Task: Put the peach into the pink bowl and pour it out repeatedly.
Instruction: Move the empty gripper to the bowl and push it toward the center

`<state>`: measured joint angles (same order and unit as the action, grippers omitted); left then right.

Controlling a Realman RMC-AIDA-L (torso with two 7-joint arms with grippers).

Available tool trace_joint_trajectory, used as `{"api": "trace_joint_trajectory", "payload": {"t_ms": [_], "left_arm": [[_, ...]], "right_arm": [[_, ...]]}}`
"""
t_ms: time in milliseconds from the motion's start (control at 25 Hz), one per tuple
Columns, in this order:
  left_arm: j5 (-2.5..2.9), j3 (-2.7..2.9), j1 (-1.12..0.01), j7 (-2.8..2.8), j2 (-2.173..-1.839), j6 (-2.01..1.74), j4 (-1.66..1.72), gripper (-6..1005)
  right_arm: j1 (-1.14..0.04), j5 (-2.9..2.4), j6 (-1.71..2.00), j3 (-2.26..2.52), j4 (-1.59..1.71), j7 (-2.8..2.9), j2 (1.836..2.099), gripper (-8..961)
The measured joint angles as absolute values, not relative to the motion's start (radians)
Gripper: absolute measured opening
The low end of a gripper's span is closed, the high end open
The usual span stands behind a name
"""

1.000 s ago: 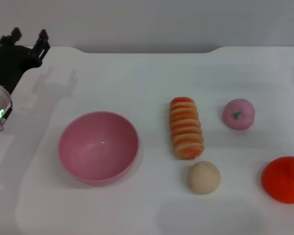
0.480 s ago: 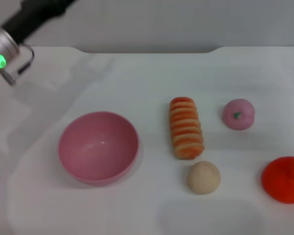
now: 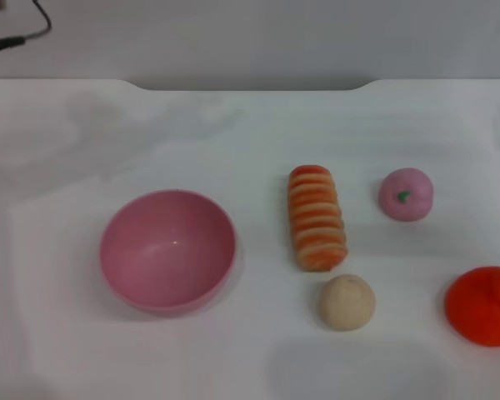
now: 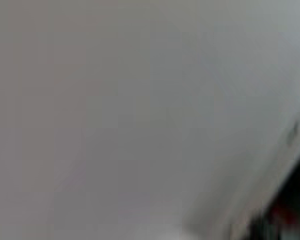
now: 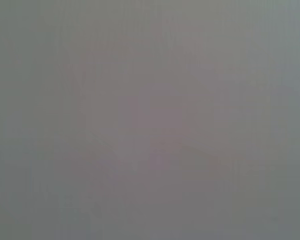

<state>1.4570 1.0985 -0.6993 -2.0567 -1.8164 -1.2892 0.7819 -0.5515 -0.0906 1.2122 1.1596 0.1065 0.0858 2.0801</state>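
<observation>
Right wrist view: nothing but a flat, featureless grey field edge to edge. No object, edge, or seam can be made out. Tone is a bit uneven, w/ a faint pinkish-mauve tinge toward the middle and cooler grey-green toward the borders, esp. the corners. Can't tell what the surface is. No part of the arm's own end effector shows in this pic, so its state can't be read here. No fruit, bowl or counter edge is identifiable either. Whole frame reads as one soft blank expanse, no texture or detail to place anything by.
</observation>
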Motion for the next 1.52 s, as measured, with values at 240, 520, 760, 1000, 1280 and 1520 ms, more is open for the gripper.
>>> {"api": "trace_joint_trajectory", "payload": {"t_ms": [240,520,760,1000,1280,1520], "left_arm": [[1.956,1.073,-0.762,-2.328,-1.836,-1.438,0.943,687],[2.616,1.076,-0.781,-2.551,-2.019,-1.627,1.261,687],[2.771,1.169,-0.761,-2.630,-2.053,-1.620,1.282,687],[2.769,1.185,-0.727,-2.643,-2.057,-1.596,1.268,687],[2.767,1.206,-0.724,-2.645,-2.060,-1.574,1.206,686],[2.764,1.220,-0.724,-2.645,-2.061,-1.550,1.168,686]], "right_arm": [[-0.542,-0.091,1.212,1.154,0.111,0.086,2.077,407],[-0.540,-0.089,1.212,1.151,0.113,0.085,2.074,407],[-0.538,-0.089,1.212,1.158,0.109,0.085,2.072,407],[-0.537,-0.089,1.212,1.158,0.111,0.085,2.071,407],[-0.537,-0.087,1.212,1.157,0.107,0.085,2.070,407],[-0.537,-0.086,1.212,1.153,0.106,0.085,2.069,407]]}}
